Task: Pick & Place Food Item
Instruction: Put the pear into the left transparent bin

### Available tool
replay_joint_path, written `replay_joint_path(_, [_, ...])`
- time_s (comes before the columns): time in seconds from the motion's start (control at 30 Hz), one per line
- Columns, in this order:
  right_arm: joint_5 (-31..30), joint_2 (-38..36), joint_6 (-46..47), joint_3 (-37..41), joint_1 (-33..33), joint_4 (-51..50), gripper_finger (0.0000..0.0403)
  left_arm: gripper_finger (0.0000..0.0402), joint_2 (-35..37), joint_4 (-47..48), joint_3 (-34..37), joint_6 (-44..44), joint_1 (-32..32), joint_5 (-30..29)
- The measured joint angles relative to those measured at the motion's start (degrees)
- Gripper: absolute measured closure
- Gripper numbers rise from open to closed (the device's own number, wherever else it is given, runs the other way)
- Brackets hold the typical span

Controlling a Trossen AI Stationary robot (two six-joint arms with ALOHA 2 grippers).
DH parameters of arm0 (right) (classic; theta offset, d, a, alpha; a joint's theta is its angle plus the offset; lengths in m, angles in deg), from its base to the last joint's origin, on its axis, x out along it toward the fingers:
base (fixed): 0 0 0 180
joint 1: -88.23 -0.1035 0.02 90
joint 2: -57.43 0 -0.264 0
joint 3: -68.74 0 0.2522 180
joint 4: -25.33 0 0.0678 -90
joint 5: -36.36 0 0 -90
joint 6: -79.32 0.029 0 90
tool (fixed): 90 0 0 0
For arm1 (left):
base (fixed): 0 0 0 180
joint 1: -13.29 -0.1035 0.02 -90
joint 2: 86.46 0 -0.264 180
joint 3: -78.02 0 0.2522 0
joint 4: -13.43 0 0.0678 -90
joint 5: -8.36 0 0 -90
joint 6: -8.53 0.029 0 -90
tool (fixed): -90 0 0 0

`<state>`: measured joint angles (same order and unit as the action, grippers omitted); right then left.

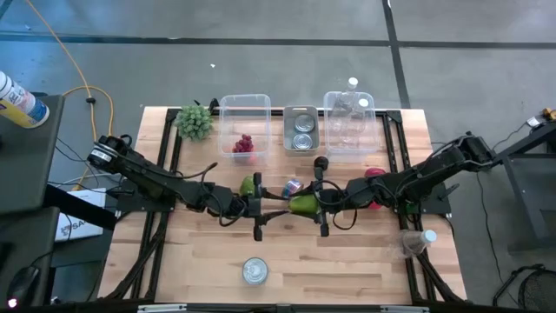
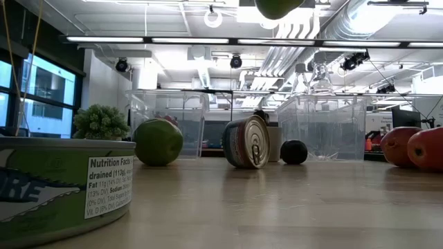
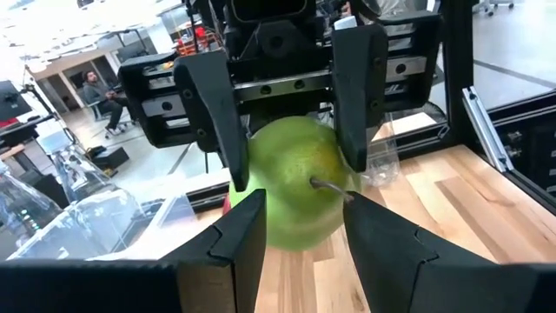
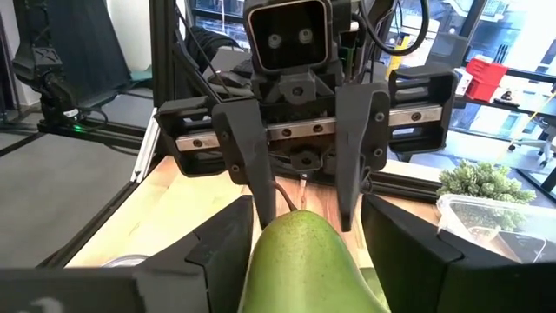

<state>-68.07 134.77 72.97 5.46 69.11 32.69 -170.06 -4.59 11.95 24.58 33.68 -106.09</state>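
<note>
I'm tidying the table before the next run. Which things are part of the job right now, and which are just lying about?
In the job:
- green pear, held up between both grippers
- left gripper and right gripper, both closed on it

Lying about:
- green apple
- tipped can
- tuna can
- grapes in a clear bin
- plastic bottle
- fake plant

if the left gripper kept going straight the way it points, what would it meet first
The green pear between its jaws comes first; directly behind it is the right gripper, facing head-on and also around the pear. The left gripper has no free path ahead.
</note>
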Motion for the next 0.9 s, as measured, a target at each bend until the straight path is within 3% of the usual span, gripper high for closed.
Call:
replay_joint_path(0.17, [0.0, 0.0, 0.02, 0.0, 0.0, 0.0, 0.0195, 0.0254, 0.0, -0.72, 0.0, -0.77, 0.34, 0.0])
replay_joint_path(0.6, [0.02, 0.0, 0.02, 0.0, 0.0, -0.79, 0.0259, 0.0254, 0.0, -0.57, 0.0, -0.2, 0.47, -0.11])
replay_joint_path(0.9, [0.02, 0.0, 0.69, 0.0, -0.13, -0.83, 0.0235, 0.0254, 0.0, 2.95, 0.0, -3.89, 0.91, -0.11])
